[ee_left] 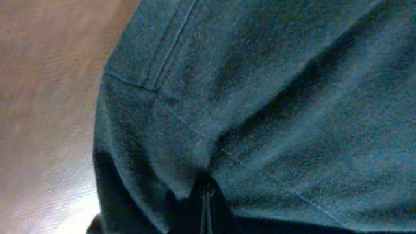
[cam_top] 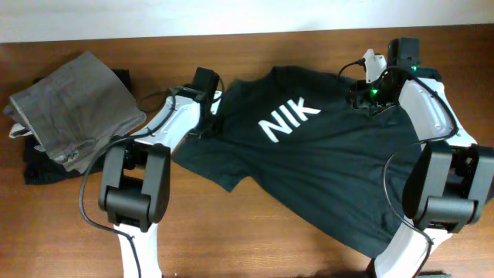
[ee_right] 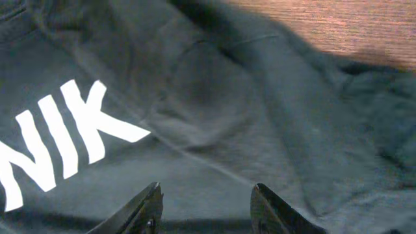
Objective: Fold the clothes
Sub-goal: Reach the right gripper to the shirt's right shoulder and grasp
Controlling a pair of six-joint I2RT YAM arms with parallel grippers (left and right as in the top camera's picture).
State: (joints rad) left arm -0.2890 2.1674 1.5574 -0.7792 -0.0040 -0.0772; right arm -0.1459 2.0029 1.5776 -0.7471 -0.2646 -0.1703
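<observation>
Left gripper is sitting with its jaws pressed together, clamping a bunched fold of the T-shirt; in the left wrist view the dark cloth is puckering into the closed tips, with a stitched seam running up and away from them. From overhead this pinch is sitting at the shirt's left sleeve area, beside the left arm's wrist. Right gripper is hovering with its jaws apart, nothing between them, both fingers pointing over loose wrinkled cloth near the shirt's far edge, to the right of the lettering. The T-shirt is lying spread on the wooden table, centre to right, running diagonally toward the lower right between the two arms, chest side up. The white letters are reading "NIK"; any further letter is being hidden by a fold. Far left on the table, well apart from the shirt, folded grey trousers are resting on top of a black garment.
</observation>
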